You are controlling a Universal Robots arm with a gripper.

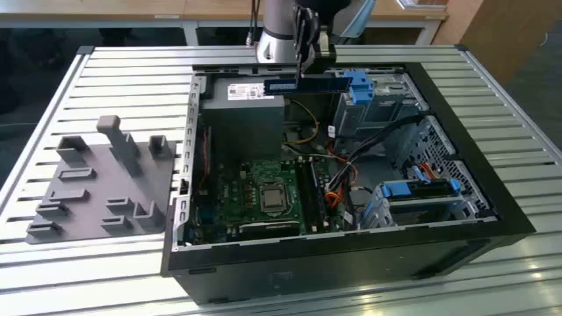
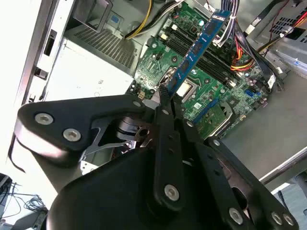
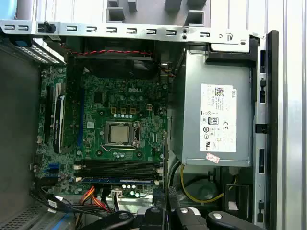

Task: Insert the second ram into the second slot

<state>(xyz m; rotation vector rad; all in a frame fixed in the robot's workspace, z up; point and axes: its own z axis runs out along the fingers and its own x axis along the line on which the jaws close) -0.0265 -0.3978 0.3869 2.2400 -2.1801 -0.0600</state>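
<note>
Nearest you in the exterior view, the open computer case fills the lower right of the frame on the slatted table. A grey fixture block sits at mid left. Inside the case the motherboard lies at centre, with its dark memory slots toward its right side. Farther back, at upper centre, your gripper is clamped on the second ram, held level and well apart from the slots. In the second wrist view the fingers pinch it, with the motherboard beyond.
</note>
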